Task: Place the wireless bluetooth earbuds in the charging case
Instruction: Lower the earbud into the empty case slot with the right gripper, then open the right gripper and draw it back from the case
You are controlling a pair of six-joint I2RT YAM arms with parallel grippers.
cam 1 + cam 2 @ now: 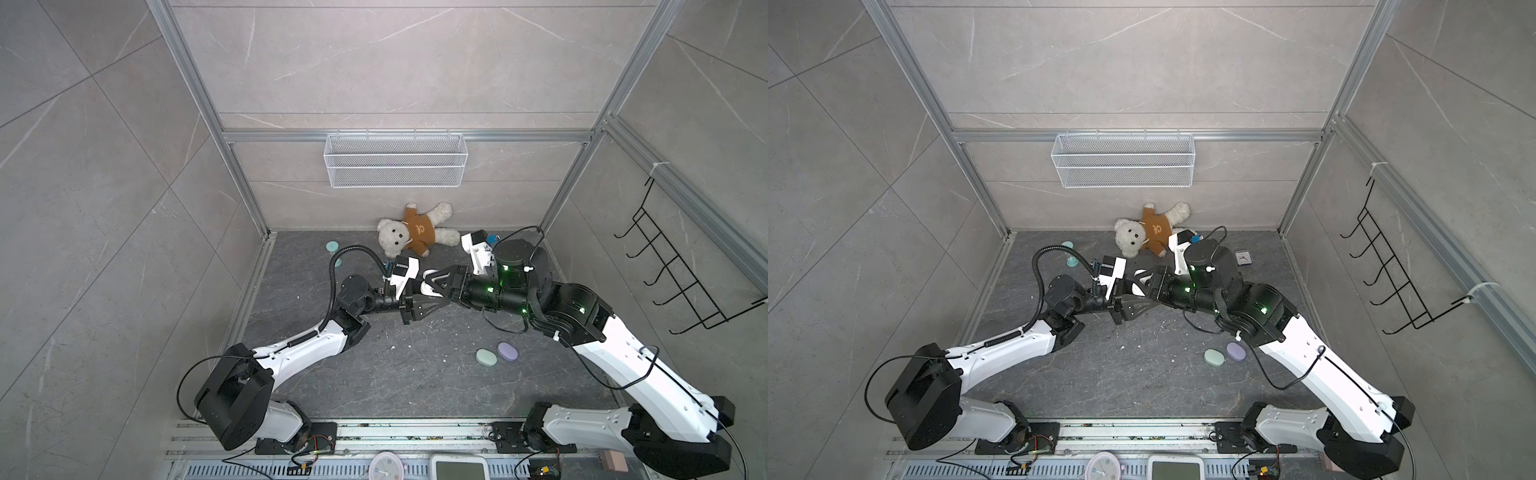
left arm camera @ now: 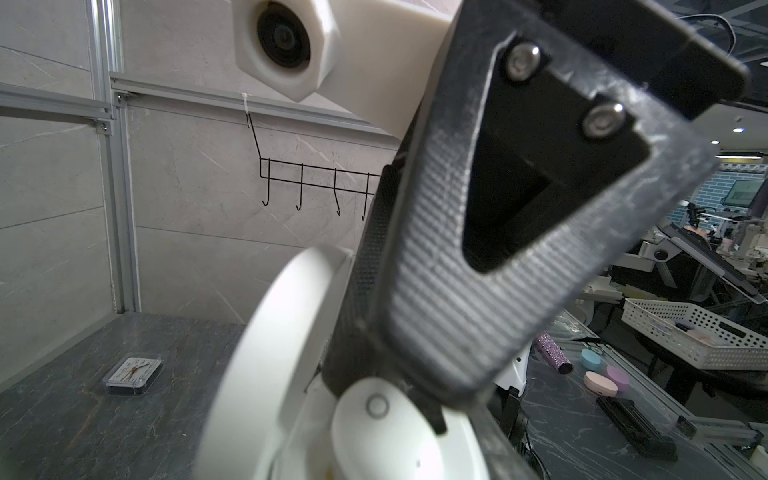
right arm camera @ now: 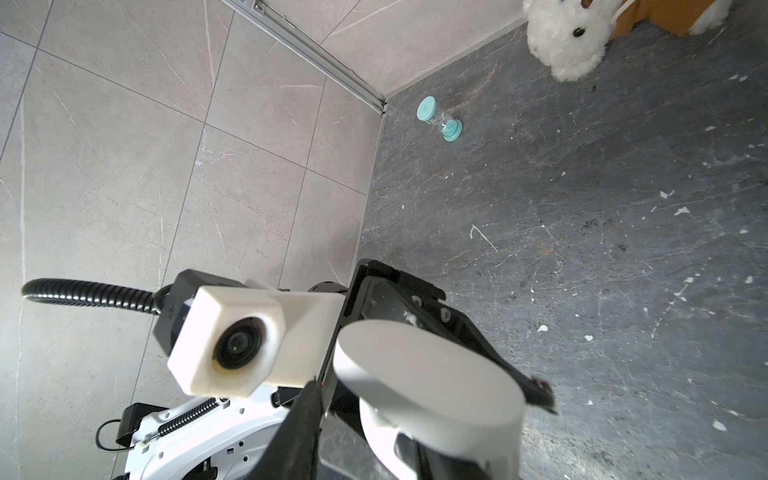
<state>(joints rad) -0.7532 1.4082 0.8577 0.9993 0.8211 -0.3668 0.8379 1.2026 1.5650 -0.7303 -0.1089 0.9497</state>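
Grey-tiled booth, dark stone tabletop [image 1: 374, 382]. Above its middle, an opened white charging case [image 3: 428, 374] is clamped in the left gripper [image 1: 430, 298]. The right gripper [image 1: 427, 281] is set against the case; whether its jaws are parted cannot be told. The earbuds cannot be made out. A mint case [image 1: 486, 356] and a lilac case [image 1: 508, 351] are laid closed, just beside each other, near the right arm.
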